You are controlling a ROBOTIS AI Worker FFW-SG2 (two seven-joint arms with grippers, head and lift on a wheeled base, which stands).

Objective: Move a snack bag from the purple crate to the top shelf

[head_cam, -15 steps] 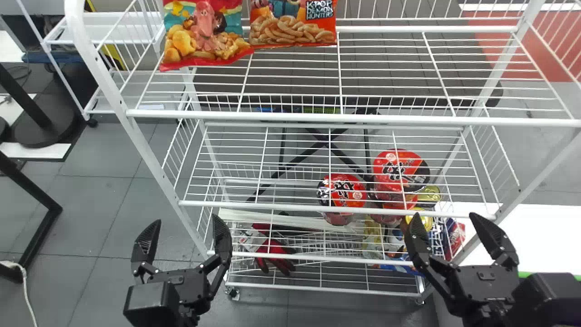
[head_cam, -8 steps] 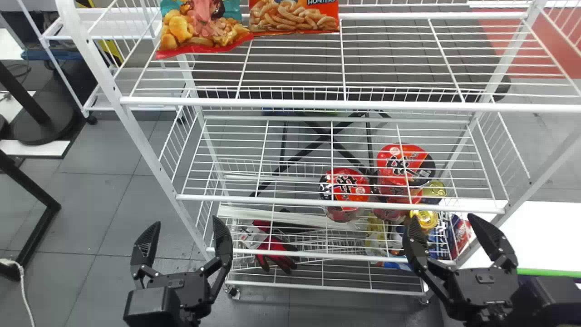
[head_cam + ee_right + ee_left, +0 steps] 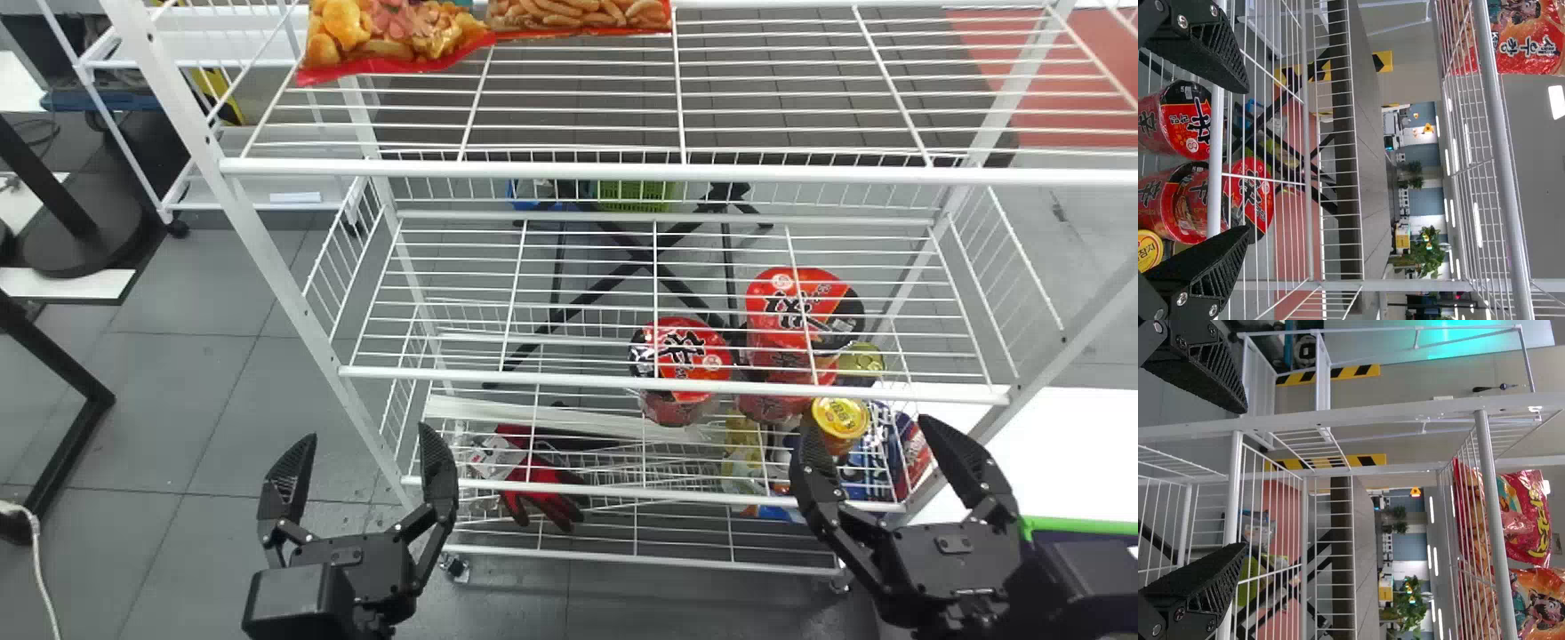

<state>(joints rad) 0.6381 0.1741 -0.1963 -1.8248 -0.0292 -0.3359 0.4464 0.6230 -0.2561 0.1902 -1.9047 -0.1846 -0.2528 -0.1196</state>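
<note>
My left gripper (image 3: 366, 433) stands open and empty before the rack's left part. Before its right part my right gripper (image 3: 864, 422) is open too, holding nothing. A green rim with dark purple beneath, seemingly the purple crate (image 3: 1080, 526), shows at the right edge, partly behind the right arm. Two snack bags, one with a red border (image 3: 391, 36) and an orange one (image 3: 578, 13), lie on the top shelf (image 3: 800, 174) at its left. In the left wrist view the left gripper (image 3: 1245, 479) is apart from a pink bag (image 3: 1528, 513); in the right wrist view the right gripper (image 3: 1246, 160) is below an orange bag (image 3: 1531, 40).
Red cup noodles (image 3: 683, 360) and yellow-lidded cans (image 3: 838, 418) stand on lower levels of the white wire rack. A red glove (image 3: 542, 489) lies low at the left. A white surface (image 3: 1058, 453) is at the right, and the rack's slanted posts flank the shelves.
The rack's upper shelves and the snack bags have shifted upward in the head view. More of the green crate rim shows at the right. Both grippers have stayed open, almost unmoved in that view.
</note>
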